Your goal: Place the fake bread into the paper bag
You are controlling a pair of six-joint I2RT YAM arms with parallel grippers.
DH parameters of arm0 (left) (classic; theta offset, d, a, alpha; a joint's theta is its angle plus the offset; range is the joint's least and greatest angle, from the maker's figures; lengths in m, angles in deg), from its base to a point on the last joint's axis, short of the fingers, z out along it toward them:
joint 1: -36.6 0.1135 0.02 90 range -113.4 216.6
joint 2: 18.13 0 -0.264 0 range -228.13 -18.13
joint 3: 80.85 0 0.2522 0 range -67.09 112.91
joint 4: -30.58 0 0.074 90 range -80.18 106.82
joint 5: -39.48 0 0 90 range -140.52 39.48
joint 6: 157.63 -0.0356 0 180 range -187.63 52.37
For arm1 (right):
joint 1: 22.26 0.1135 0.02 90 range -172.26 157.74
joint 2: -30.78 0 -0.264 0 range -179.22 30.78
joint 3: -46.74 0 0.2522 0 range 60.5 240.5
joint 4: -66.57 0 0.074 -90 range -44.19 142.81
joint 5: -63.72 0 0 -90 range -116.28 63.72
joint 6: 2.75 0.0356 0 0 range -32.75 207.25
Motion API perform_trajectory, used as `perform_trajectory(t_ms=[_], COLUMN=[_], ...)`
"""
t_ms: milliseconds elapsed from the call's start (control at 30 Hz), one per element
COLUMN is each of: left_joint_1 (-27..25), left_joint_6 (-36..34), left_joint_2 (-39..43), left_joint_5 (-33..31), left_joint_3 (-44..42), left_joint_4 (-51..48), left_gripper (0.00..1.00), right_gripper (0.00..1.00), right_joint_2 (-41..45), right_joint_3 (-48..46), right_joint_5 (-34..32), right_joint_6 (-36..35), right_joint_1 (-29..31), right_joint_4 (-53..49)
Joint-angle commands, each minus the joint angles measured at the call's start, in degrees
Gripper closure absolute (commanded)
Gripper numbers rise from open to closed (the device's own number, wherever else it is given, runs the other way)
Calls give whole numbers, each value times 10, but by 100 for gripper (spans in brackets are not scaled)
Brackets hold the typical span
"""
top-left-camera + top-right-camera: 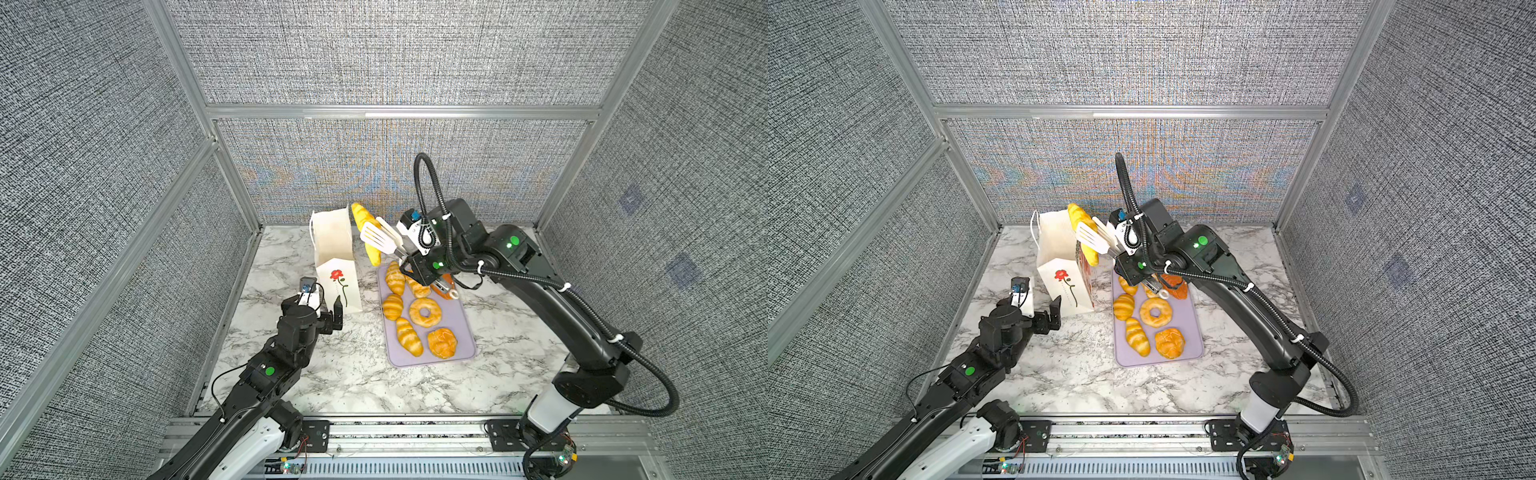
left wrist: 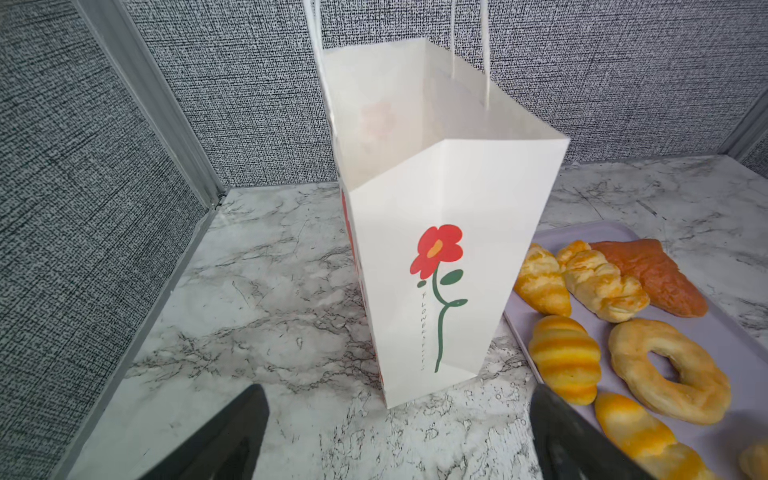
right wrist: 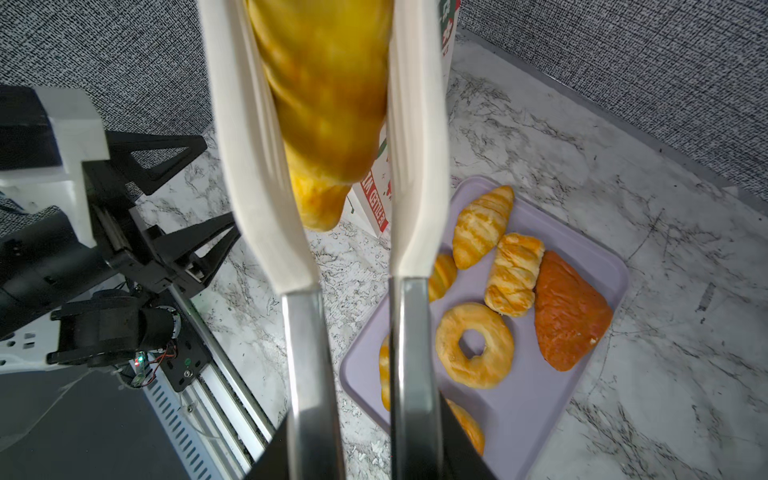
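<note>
The white paper bag with a red flower stands upright and open at the back left of the table. My right gripper is shut on white-tipped steel tongs. The tongs clamp a yellow croissant, which hangs upright beside the bag's right rim, outside the bag. Several more croissants, a ring doughnut, a round bun and a dark triangular pastry lie on the tray. My left gripper is open and empty, just in front of the bag.
The lavender tray lies right of the bag on the marble table. Grey fabric walls with aluminium posts close in the left, back and right. A metal rail runs along the front.
</note>
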Motion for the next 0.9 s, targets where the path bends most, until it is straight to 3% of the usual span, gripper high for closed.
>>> perform_trajectory(t_ms=[0, 267, 333, 667, 800, 867], left_joint_1=[14, 33, 34, 34, 34, 34], left_joint_6=[-25, -26, -38, -46, -46, -28], left_joint_2=[-8, -21, -42, -69, -67, -61], left_joint_5=[27, 49, 83, 159, 170, 145], left_joint_3=[-6, -19, -18, -19, -27, -25], left_joint_4=[42, 90, 109, 138, 148, 138], left_gripper=[1, 1, 1, 1, 1, 1], right_gripper=[66, 66, 65, 65, 65, 65], right_joint_2=[-10, -29, -46, -91, -94, -96], right_joint_3=[18, 34, 34, 64, 65, 66], right_joint_5=[33, 61, 79, 50, 47, 44], right_joint_6=[0, 17, 25, 23, 26, 29], right_joint_1=[2, 13, 15, 11, 8, 7], right_joint_4=[44, 89, 115, 112, 118, 120])
